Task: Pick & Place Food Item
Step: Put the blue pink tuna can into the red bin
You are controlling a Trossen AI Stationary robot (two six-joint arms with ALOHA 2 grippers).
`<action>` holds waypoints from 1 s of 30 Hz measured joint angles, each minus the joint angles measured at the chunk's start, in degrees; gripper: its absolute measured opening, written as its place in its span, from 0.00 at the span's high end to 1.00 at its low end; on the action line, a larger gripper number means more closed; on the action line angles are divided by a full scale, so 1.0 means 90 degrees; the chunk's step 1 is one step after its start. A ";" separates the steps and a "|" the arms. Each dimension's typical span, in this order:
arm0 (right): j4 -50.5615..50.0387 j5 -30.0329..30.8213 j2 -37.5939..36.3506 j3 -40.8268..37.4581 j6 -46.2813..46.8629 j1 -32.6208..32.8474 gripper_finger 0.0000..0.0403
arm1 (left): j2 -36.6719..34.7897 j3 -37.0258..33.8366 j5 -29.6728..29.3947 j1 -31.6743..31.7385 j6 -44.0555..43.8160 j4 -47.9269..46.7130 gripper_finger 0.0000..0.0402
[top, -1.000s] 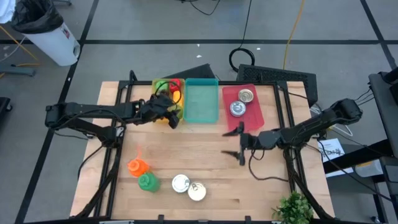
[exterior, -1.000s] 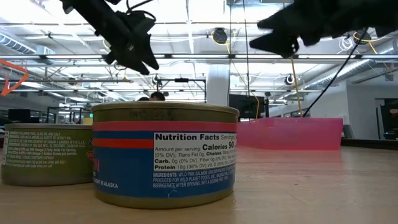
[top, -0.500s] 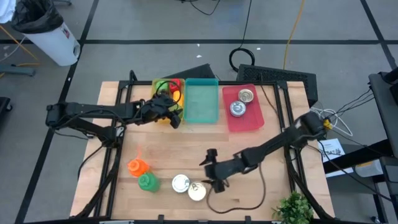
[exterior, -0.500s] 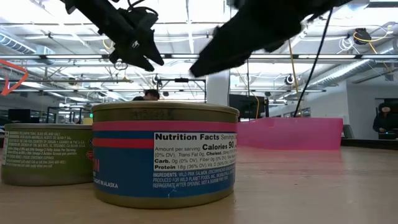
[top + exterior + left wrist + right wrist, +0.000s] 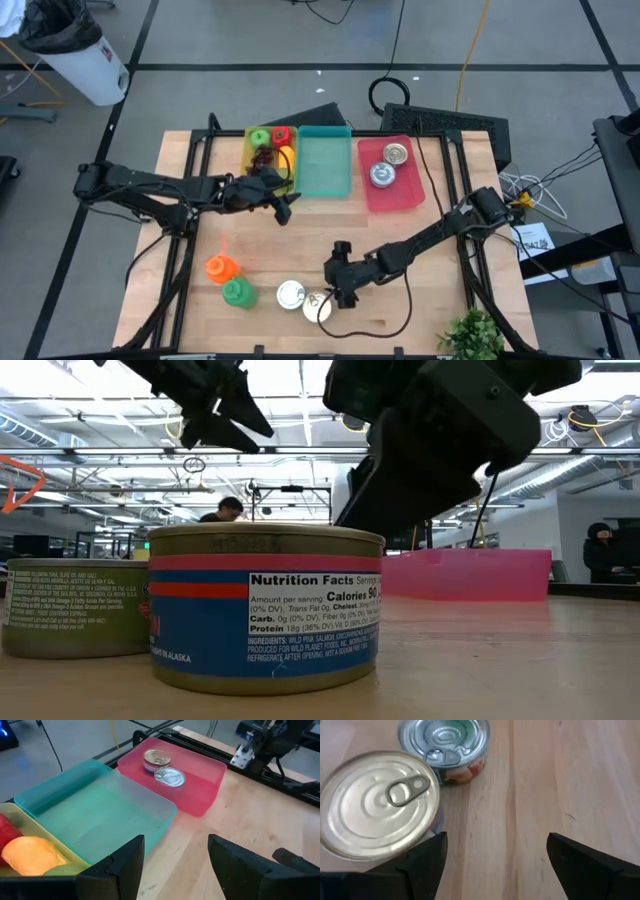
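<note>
Two tins stand on the wooden table near its front edge: a blue-labelled one and a second beside it. My right gripper is open, slanting down just to the right of the blue-labelled tin, most of which lies outside its finger gap. My left gripper hangs open above the table in front of the yellow tray and the teal tray, with nothing between its fingers.
A pink tray at the back right holds two more tins. The yellow tray holds fruit. An orange item and a green item stand at the front left. Bare wood lies in the table's middle.
My right gripper has swept from beside the pink tray toward the table's near edge and down, tipping its fingers downward, and now stands by the two tins. My left gripper has drifted from the yellow tray a little toward the near edge. No tin has moved.
</note>
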 joint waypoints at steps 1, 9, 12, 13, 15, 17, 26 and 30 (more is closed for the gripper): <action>0.0015 -0.0015 0.0000 0.0000 0.0036 -0.0009 0.21 | 0.0000 0.0000 0.0000 -0.0020 0.0011 -0.0014 0.43; 0.0268 -0.0322 -0.0281 0.0012 0.0475 -0.0035 0.21 | 0.0000 0.0000 0.0000 -0.0118 0.0148 -0.0058 0.43; 0.0335 -0.0714 -0.0226 -0.0002 0.0445 -0.0002 0.21 | 0.0000 0.0000 -0.0003 -0.0118 0.0148 -0.0063 0.43; 0.0448 -0.0785 -0.0147 -0.0002 0.0428 0.0009 0.21 | 0.0002 0.0000 -0.0003 -0.0118 0.0146 -0.0063 0.43; 0.0421 -0.0849 -0.0053 0.0000 0.0384 -0.0011 0.21 | 0.0002 0.0000 -0.0003 -0.0118 0.0144 -0.0054 0.43; 0.0285 -0.0844 0.0020 -0.0007 0.0393 -0.0080 0.21 | 0.0002 0.0000 -0.0003 -0.0118 0.0138 -0.0051 0.43; -0.0334 0.0008 0.0053 0.0008 0.0595 -0.0306 0.21 | 0.0005 0.0000 -0.0003 -0.0114 0.0107 -0.0046 0.43; -0.0375 0.0026 0.0053 0.0008 0.0598 -0.0374 0.21 | 0.0005 0.0000 -0.0003 -0.0113 0.0115 -0.0046 0.43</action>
